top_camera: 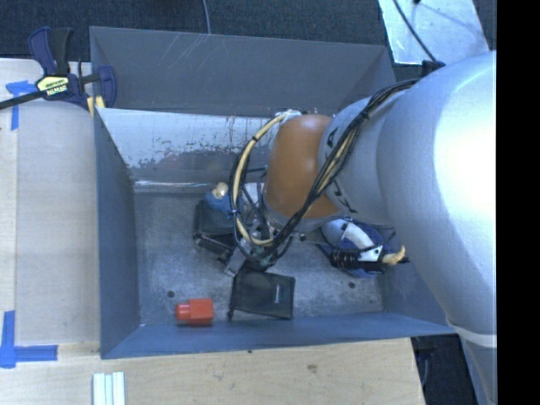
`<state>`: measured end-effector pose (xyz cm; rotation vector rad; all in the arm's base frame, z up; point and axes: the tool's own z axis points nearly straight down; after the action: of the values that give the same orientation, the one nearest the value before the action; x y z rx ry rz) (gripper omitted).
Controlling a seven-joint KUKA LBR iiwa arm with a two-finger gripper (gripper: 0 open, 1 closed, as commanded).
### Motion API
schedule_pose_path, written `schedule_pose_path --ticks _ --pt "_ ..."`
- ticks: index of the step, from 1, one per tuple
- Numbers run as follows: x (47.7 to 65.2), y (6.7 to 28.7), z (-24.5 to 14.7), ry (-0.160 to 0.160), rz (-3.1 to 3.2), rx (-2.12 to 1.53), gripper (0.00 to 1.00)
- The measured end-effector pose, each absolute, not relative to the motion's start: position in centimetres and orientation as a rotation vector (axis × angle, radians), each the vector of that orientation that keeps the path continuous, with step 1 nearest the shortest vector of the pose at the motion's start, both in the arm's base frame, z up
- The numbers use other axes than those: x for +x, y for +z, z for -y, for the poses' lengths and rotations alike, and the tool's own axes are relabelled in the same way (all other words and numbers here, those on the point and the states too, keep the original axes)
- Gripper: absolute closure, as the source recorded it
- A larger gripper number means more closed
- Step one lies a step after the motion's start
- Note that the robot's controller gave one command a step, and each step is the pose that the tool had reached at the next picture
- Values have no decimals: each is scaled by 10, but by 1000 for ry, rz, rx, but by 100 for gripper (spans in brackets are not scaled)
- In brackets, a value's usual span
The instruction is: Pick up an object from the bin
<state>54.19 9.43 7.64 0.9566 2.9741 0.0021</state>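
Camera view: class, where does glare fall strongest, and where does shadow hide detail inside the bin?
In the camera view, glare whitens the arm's silver casing and leaves a pale sheen on the bin's far wall; shadow beneath the orange wrist cover darkens the black things there; the red block lies evenly lit.

A black, flat, rectangular pouch point(263, 296) is lying near the front wall of the bin point(114, 226), slightly tilted. A small red block point(195, 311) is resting just to its left. A dark bulky thing point(211, 224) is sitting further back, and a blue-and-white object point(359, 245) is lying at the right.
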Motion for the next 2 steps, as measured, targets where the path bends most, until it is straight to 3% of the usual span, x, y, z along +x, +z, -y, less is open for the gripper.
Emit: schedule_pose_path --ticks 1,2 --pt "543 84 -93 0 -2987 961 100" --pt "543 135 -92 -2 -2992 961 100"
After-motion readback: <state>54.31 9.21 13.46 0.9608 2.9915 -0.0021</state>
